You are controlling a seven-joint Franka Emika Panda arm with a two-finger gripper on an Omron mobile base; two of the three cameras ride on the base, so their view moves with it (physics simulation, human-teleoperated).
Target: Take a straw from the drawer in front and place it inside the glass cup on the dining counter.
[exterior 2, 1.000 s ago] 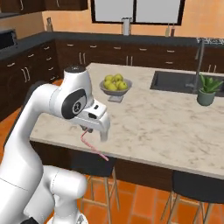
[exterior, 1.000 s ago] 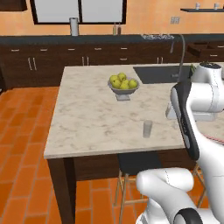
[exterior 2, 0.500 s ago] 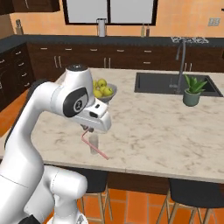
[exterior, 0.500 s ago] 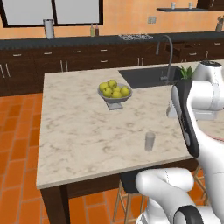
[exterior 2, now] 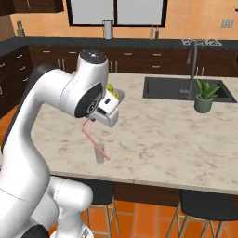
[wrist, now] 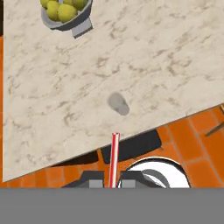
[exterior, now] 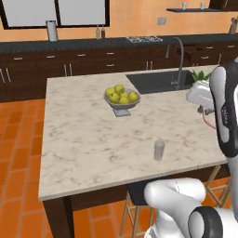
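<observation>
Kitchen: orange walls, terracotta floor tiles, dark cabinets along the back, with the dining counter [exterior: 83,139] in the middle under its beige marbled top.
On the counter: a fruit bowl [exterior: 122,104] of yellow-green fruit near the centre, a sink [exterior 2: 186,88] with a tall tap, a small potted plant [exterior 2: 204,95] beside the sink.
Glass cup: upright on the counter near its front edge [exterior: 159,150], well apart from the bowl; from the hand camera it appears as a faint round mouth [wrist: 118,104].
Gripper: above the counter's front edge [wrist: 112,181], jaws closed tight on the upper part of the straw.
Straw: thin and red-pink, sticking out from between the fingertips [wrist: 114,159]; in the right base view it slants down from the hand toward the cup [exterior 2: 96,142], its end still short of it.
Handling: probably very light and slightly flexible, so it may wobble or tilt in the grip; a hold near one end leaves a long free length to lower in.
Cup risk: small, clear and light-looking; a sideways knock from the straw could tip it.
</observation>
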